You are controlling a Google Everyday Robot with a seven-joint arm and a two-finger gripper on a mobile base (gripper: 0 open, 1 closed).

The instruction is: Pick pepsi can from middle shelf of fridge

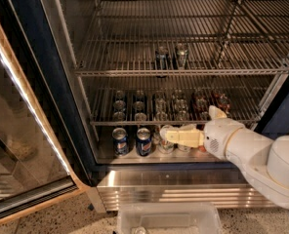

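Note:
The fridge [47, 82] stands open with chrome wire racks. On the middle shelf [130, 72] a dark can [161, 57] stands beside a pale silver can [182, 54]; no logo shows on the dark one. Two dark blue pepsi cans [120, 141] [143, 141] with red-white logos stand at the front left of the lowest level. My gripper [165, 134] reaches in from the right at that lowest level. It is just right of the nearer pepsi can and in front of a silver can [166, 146].
Several more cans [159, 106] stand in rows behind, under the lower rack [105, 123], with orange-red ones [221, 101] at the right. The glass door [17, 145] hangs open at the left. A clear plastic bin [166, 221] sits on the floor below the ribbed steel base panel [149, 194].

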